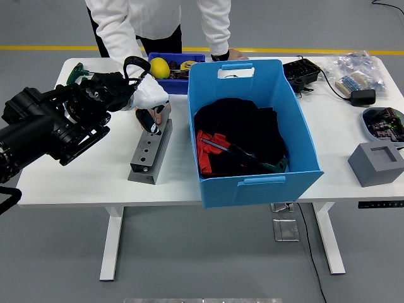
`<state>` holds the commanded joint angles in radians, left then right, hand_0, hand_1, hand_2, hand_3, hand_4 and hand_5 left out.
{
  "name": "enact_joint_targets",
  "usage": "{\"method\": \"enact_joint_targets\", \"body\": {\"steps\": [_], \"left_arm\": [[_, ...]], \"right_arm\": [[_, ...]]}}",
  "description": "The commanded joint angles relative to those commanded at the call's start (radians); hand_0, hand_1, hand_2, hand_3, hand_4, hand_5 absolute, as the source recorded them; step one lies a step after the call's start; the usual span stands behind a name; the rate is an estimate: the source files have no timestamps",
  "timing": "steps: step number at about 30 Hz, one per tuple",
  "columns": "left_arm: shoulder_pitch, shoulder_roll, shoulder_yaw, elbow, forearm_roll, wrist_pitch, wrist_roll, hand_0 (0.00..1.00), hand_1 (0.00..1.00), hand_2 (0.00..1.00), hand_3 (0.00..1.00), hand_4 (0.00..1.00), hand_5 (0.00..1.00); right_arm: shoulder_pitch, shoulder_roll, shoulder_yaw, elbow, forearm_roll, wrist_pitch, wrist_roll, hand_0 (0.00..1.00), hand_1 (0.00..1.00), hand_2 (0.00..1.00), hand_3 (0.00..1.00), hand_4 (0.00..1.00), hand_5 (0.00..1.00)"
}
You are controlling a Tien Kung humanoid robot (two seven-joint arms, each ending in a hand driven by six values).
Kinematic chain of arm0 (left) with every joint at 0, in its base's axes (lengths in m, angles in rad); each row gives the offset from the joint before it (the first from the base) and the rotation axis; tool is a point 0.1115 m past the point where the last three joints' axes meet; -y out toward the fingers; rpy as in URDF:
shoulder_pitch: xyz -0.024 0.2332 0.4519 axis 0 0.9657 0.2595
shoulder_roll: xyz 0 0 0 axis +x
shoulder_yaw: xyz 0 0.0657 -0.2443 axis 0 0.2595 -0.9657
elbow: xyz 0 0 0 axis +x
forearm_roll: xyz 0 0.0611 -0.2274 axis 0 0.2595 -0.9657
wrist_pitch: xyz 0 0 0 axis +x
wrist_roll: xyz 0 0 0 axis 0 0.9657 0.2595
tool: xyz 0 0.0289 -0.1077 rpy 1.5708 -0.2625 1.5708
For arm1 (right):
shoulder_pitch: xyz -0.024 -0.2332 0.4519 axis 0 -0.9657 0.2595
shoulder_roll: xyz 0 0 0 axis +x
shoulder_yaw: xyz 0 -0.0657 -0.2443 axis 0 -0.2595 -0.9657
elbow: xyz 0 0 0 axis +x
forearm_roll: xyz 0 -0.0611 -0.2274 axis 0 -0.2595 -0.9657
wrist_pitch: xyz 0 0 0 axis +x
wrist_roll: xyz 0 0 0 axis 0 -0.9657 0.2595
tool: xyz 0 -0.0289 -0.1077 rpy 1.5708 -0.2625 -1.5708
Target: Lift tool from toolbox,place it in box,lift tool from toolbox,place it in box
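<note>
The white table (82,170) carries everything, and a person in a white top stands at its far side, the right-side hand (235,55) resting on the table edge behind the big box. The largest thing on the table is the light blue box (252,180), open at the top; inside it lie black material, a red tool (211,148) and a screwdriver (243,154) with a dark green handle. Behind its left corner stands the smaller dark blue toolbox (180,83), with a yellow round object (159,67) and other small items in it. The black left arm (44,129) comes in from the left side of the picture and reaches over the table. Its left hand (146,100) is white at the palm with black fingers, and the fingers are curled together around a small black tool (151,121), which it holds just above the upper end of a grey metal bar with holes (148,151) that lies beside the blue box. It is hard to tell if the tool touches the bar. A green-handled tool (77,71) lies at the far left corner. On the right side are a grey block (377,164), a black adapter (363,96) and a black device (302,72).
</note>
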<state>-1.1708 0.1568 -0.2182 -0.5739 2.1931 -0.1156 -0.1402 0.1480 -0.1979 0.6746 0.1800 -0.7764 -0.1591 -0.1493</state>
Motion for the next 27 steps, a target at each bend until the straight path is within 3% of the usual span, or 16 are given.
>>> {"method": "enact_joint_targets", "body": {"steps": [13,15,20,21,26,27], "left_arm": [[-0.006,-0.004,0.024,0.005,-0.013,-0.027,-0.006,0.85,0.687,0.588,0.55,0.909,0.716],[-0.007,-0.005,0.028,0.01,-0.013,-0.027,-0.006,0.85,0.669,0.558,0.5,0.906,0.731],[-0.005,-0.006,0.025,0.025,0.018,-0.012,-0.01,0.85,0.669,0.558,0.5,0.906,0.731],[-0.005,-0.005,0.025,0.028,0.021,-0.01,-0.011,0.849,0.606,0.476,0.449,0.904,0.732],[-0.006,-0.004,0.027,0.036,0.021,-0.007,-0.012,0.849,0.606,0.476,0.449,0.904,0.732],[-0.006,-0.004,0.028,0.036,0.02,-0.007,-0.012,0.844,0.53,0.4,0.395,0.903,0.733]], "right_arm": [[0.004,-0.001,-0.004,0.0,0.002,0.001,0.001,0.613,0.603,0.677,0.555,0.81,0.634],[0.004,-0.001,-0.005,0.0,0.002,0.0,0.001,0.613,0.602,0.678,0.554,0.809,0.634],[0.005,0.0,-0.009,0.0,0.002,0.0,0.0,0.613,0.602,0.678,0.554,0.809,0.634],[0.006,-0.001,-0.011,0.0,0.003,0.0,0.0,0.613,0.603,0.677,0.553,0.809,0.634],[0.008,0.0,-0.01,0.0,0.001,0.0,0.0,0.613,0.603,0.677,0.553,0.809,0.634],[0.008,0.0,-0.01,0.0,0.001,0.0,-0.001,0.613,0.603,0.677,0.553,0.808,0.633]]}}
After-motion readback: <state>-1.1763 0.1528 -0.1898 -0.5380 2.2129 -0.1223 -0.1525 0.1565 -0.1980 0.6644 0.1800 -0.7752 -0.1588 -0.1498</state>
